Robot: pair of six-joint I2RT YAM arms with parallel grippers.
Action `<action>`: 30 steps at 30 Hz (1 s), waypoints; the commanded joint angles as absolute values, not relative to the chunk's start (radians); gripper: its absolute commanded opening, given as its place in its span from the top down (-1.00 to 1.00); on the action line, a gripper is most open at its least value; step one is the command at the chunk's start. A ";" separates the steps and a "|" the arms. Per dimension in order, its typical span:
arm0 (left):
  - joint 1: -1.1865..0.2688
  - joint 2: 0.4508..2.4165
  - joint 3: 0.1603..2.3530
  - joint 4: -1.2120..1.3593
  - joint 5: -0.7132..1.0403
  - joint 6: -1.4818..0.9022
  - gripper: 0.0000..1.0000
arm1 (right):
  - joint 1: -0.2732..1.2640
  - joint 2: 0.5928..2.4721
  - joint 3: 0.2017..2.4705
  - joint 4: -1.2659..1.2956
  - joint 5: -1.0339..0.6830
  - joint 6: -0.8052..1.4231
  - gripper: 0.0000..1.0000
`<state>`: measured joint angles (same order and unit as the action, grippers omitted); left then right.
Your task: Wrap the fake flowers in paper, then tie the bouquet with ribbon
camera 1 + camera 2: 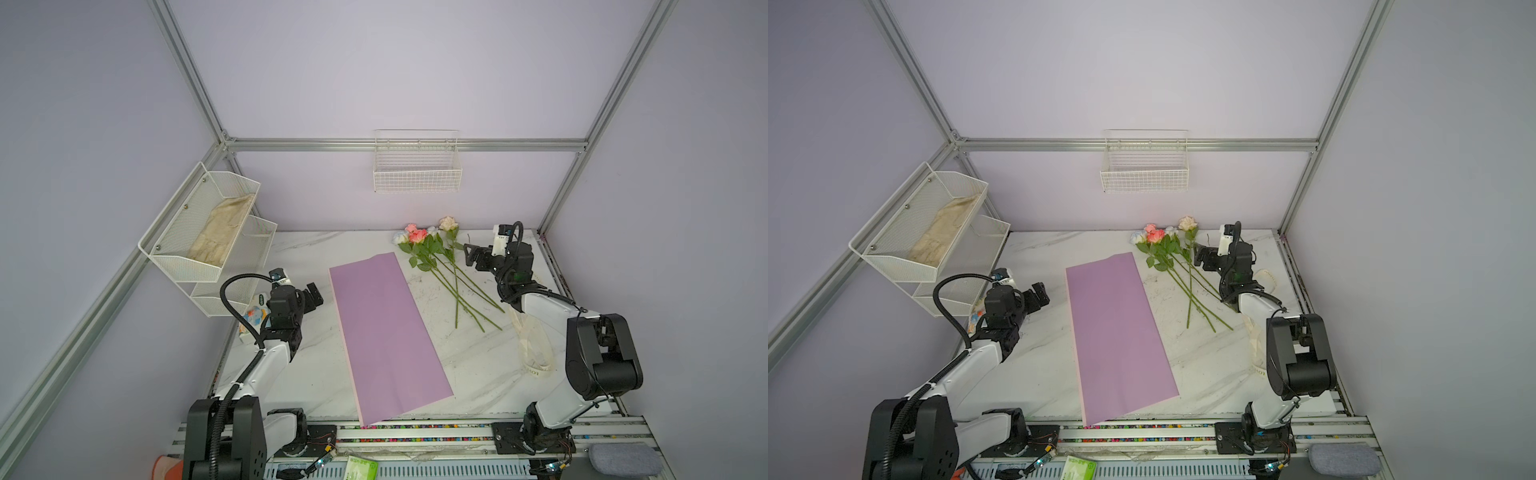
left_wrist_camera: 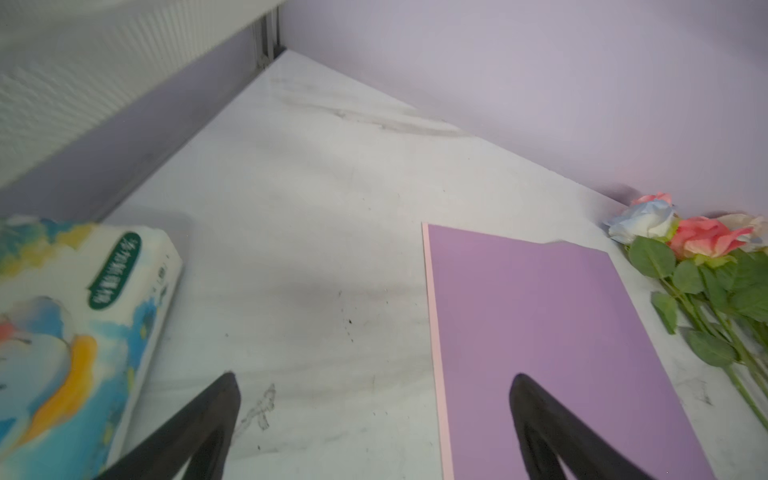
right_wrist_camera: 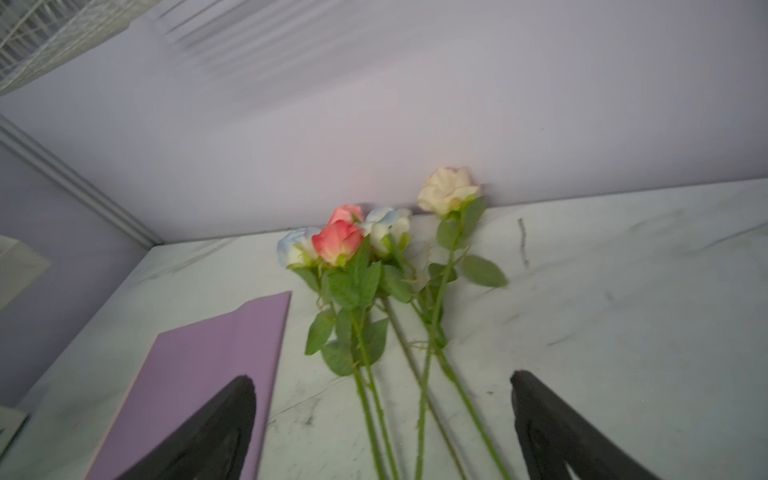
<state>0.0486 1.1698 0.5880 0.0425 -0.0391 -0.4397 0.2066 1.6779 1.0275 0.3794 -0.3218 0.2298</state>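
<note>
Stems of the bouquet of fake flowers (image 1: 428, 247) lie loose and untied on the white marble counter (image 1: 478, 361), toward its far right part, with the pink, pale blue and cream heads close to the back wall and the long green stems fanning out and crossing toward the near side. Just beside them on the left, not touching, a lilac paper sheet (image 1: 386, 332) with a thin pink edge lies flat and slanted across the middle of the counter. The right gripper (image 1: 468, 254) hovers just to the right of the leafy upper stems; in the right wrist view its fingers (image 3: 232, 415) are spread wide and hold nothing, with the flowers (image 3: 336, 245) showing between them. The left gripper (image 1: 316, 294) hangs just off the left edge of the sheet, apart from it, and its fingers (image 2: 208, 424) are spread wide and empty too. A printed tissue pack (image 2: 83, 311) sits near the left gripper, by the wall. A cream ribbon (image 1: 536, 353) lies looped on the counter to the right of the stems, partly under the right arm.
</note>
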 commanded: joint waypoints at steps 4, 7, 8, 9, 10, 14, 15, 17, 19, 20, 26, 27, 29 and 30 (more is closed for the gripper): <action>0.035 1.203 0.655 -0.084 0.317 -0.580 -1.00 | 0.309 1.869 1.188 0.130 -0.381 0.364 -0.84; -0.009 1.214 0.623 -0.107 0.294 -0.597 -0.99 | 0.344 1.943 1.251 0.122 -0.389 0.385 -0.84; -0.024 1.210 0.618 -0.126 0.276 -0.601 -0.99 | 0.352 1.966 1.273 0.110 -0.394 0.390 -0.83; -0.045 1.208 0.617 -0.157 0.247 -0.604 -0.99 | 0.359 1.991 1.305 0.090 -0.397 0.391 -0.83; -0.063 1.206 0.617 -0.179 0.235 -0.606 -1.00 | 0.364 2.016 1.331 0.073 -0.397 0.393 -0.82; -0.126 1.222 0.620 -0.231 0.212 -0.608 -1.00 | 0.384 2.083 1.397 0.048 -0.404 0.398 -0.83; -0.143 1.227 0.623 -0.244 0.188 -0.599 -1.00 | 0.389 2.101 1.413 0.046 -0.408 0.403 -0.83; -0.158 1.236 0.622 -0.266 0.150 -0.595 -1.00 | 0.401 2.142 1.455 0.031 -0.427 0.407 -0.82; -0.158 1.245 0.622 -0.275 0.148 -0.596 -1.00 | 0.414 2.187 1.511 -0.019 -0.392 0.396 -0.83; -0.158 1.246 0.623 -0.275 0.153 -0.594 -1.00 | 0.415 2.202 1.525 -0.029 -0.366 0.405 -0.83; -0.160 1.266 0.641 -0.291 0.173 -0.575 -1.00 | 0.414 2.282 1.592 -0.059 -0.298 0.446 -0.83; -0.160 1.271 0.643 -0.293 0.184 -0.575 -1.00 | 0.410 2.287 1.595 -0.065 -0.272 0.449 -0.84; -0.166 1.283 0.641 -0.292 0.197 -0.578 -1.00 | 0.390 2.288 1.585 -0.074 -0.230 0.460 -0.84; -0.169 1.289 0.641 -0.292 0.202 -0.581 -1.00 | 0.373 2.284 1.570 -0.074 -0.212 0.465 -0.84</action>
